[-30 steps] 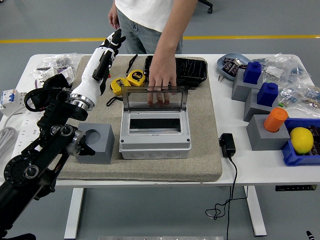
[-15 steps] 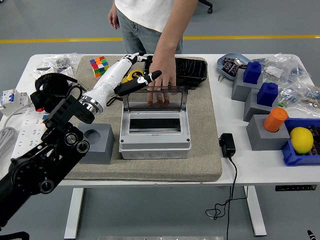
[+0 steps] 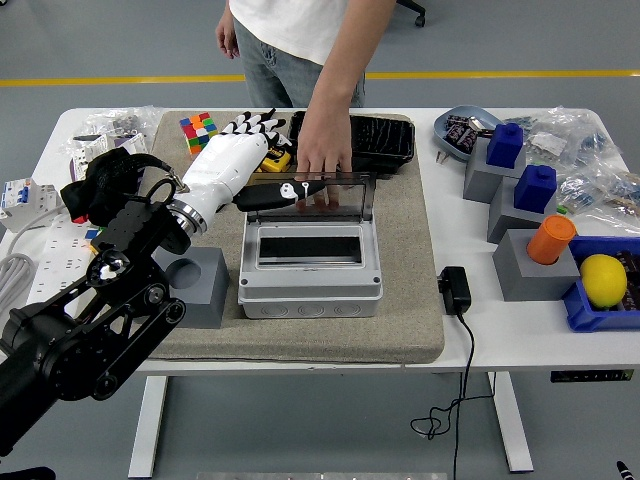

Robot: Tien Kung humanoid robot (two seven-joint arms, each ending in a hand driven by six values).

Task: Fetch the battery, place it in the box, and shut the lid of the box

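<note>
Left hand (image 3: 245, 160), fingers spread and empty, thumb at the upright lid (image 3: 310, 196); box (image 3: 310, 270) lies directly right, below.

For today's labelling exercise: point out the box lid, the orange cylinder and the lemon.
box lid (image 3: 345, 200), head view, on its clear panel right of the person's fingers
orange cylinder (image 3: 551, 239), head view, on its side wall
lemon (image 3: 603, 280), head view, on its middle

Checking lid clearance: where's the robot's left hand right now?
Head view, left of centre: the left hand hovers at the back left corner of the grey box, its thumb against the raised clear lid, beside the person's hand and the Rubik's cube.
</note>
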